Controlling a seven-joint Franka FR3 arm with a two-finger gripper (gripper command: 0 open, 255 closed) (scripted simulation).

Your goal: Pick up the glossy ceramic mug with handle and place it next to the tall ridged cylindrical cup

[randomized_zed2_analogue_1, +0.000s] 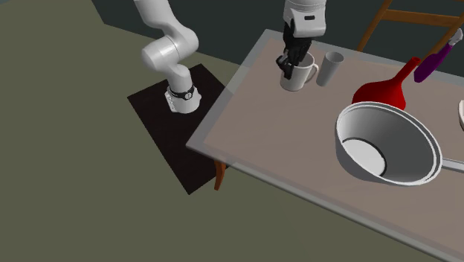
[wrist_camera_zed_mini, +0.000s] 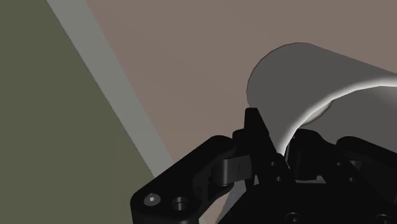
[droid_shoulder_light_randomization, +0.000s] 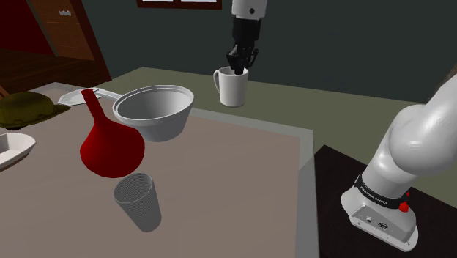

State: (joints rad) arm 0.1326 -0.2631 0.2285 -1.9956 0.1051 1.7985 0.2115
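1. grey-brown surface [droid_shoulder_light_randomization: 242, 176] with a pale rim, standing on an olive floor [randomized_zed2_analogue_1: 89, 171]; dark walls lie behind it in the shoulder view.
2. white arm [randomized_zed2_analogue_1: 167, 45]: rises from its stand beside the surface's edge and reaches over the surface from above.
3. hand [droid_shoulder_light_randomization: 240, 66]: black fingers set narrowly, clamped on the rim of the mug [droid_shoulder_light_randomization: 234, 91]. the wrist view shows one finger outside the wall and the other inside.
4. mug: glossy white and upright, with its handle on the shoulder view's left. it hangs from the hand, clear of the surface.
5. ridged cup [randomized_zed2_analogue_1: 331, 68]: grey and tall, resting on the surface. in the second exterior view it appears just right of the mug, whose handle points toward it. contact between them cannot be told.
6. red flask [droid_shoulder_light_randomization: 110, 150] with a long neck and a large pale bowl [droid_shoulder_light_randomization: 155, 110] with a handle: both farther along the surface, apart from the mug.
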